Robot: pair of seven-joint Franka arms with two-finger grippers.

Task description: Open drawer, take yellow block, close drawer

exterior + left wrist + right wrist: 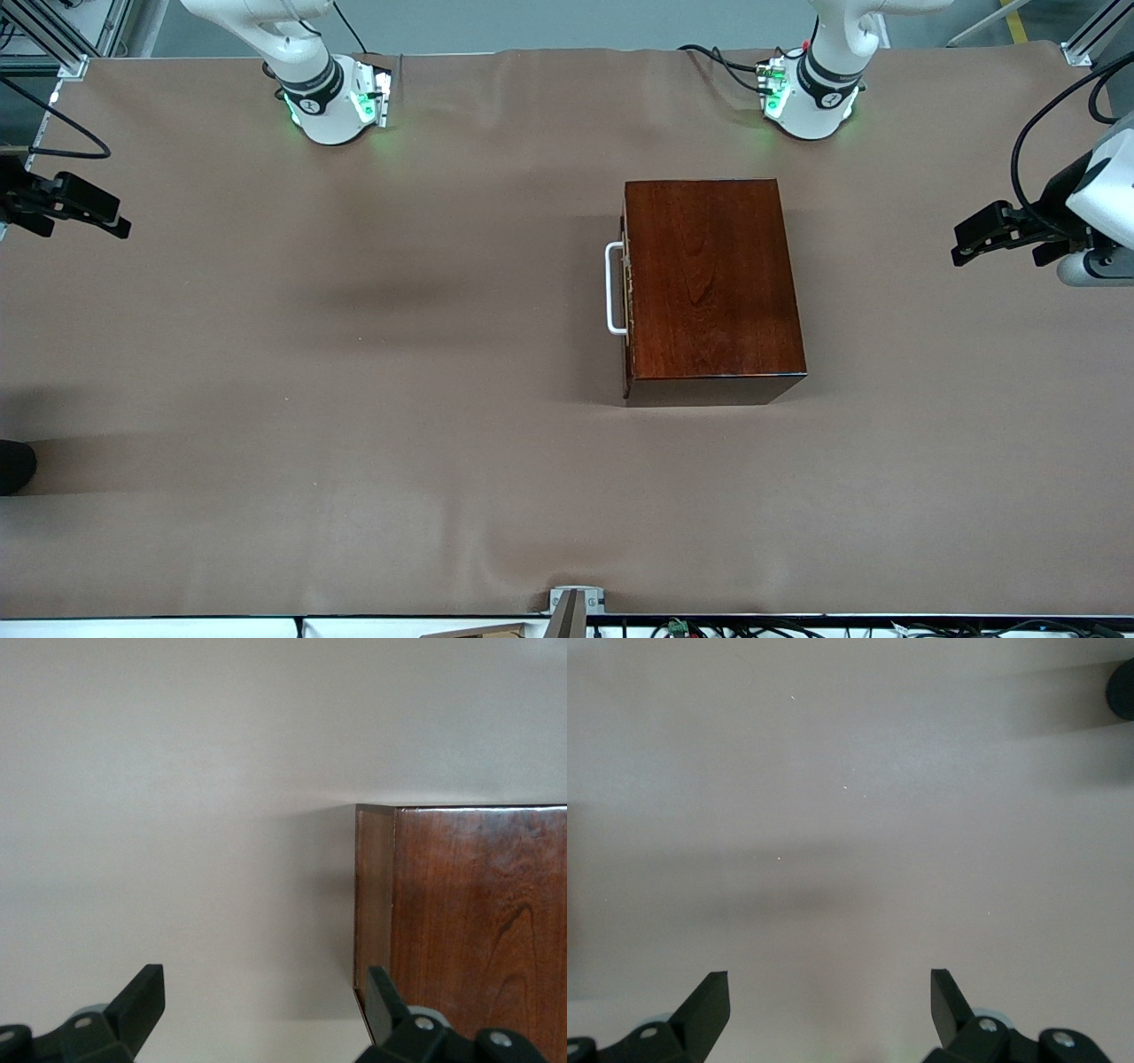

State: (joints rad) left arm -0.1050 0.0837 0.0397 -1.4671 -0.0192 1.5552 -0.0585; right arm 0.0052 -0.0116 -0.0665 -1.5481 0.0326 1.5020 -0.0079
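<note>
The dark reddish-brown wooden box stands mid-table, nearer the left arm's end. Its drawer is pushed in flush, and the white U-shaped handle faces the right arm's end. The yellow block is hidden. My left gripper hangs open at the left arm's end of the table, apart from the box. In the left wrist view the left gripper holds nothing, with a corner of the box beside one finger. My right gripper waits open at the right arm's end. The right wrist view shows the right gripper over bare cloth.
A brown cloth covers the table. The two arm bases stand along the edge farthest from the front camera. A dark round object pokes in at the right arm's end. A small metal bracket sits on the nearest edge.
</note>
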